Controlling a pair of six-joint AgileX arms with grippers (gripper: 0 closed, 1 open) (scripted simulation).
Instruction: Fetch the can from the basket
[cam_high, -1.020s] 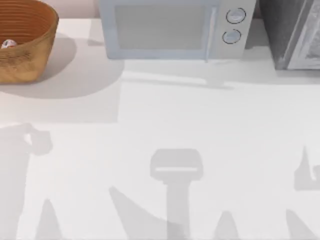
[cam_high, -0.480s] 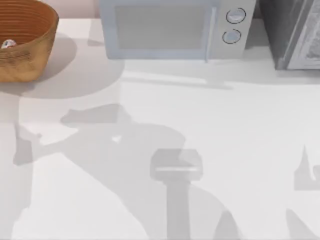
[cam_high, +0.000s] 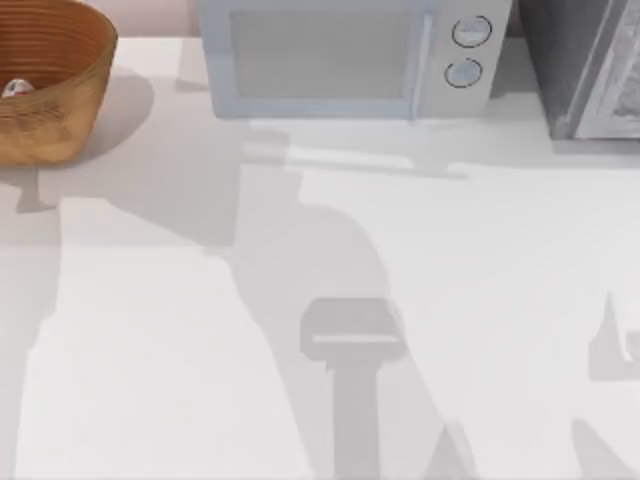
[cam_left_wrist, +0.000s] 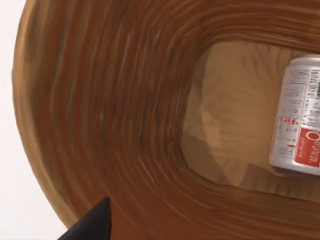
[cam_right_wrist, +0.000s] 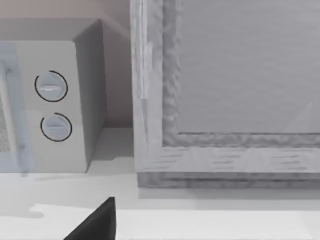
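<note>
Basket (cam_high: 45, 85) sits at the far left corner of the tabletop (cam_high: 330, 250), left of the microwave (cam_high: 345, 60) and well apart from it; part of it runs past the left edge of the top view. Can (cam_high: 17, 88) lies inside the basket, on its side on the flat bottom, a pale speck against the brown weave. A grey cabinet (cam_high: 585, 65) stands on the microwave's other side, at the far right.

Left wrist view looks straight down into the basket: ribbed sloping wall (cam_left_wrist: 105, 110) all round, can (cam_left_wrist: 299, 117) on the woven floor, label side up, long axis along the floor. Left tool (cam_left_wrist: 92, 222) shows as one dark fingertip over the near rim of the basket, apart from the can. Judgement: the left arm is held over the basket because it is the nearer arm and the can sits too deep to be reached from the side; the sloping wall leaves only a way in from above. Whether the left tool is spread or closed I cannot tell; one tip alone is visible.

Right tool (cam_right_wrist: 97, 222) likewise shows one dark tip, facing the microwave's dials (cam_right_wrist: 52, 107) and the cabinet front (cam_right_wrist: 240, 75); it is parked over the tabletop, holding nothing visible, finger state cannot be told.

Judged step: approach, can not yet grasped. Risk: a can lying down may roll on the basket floor when touched
</note>
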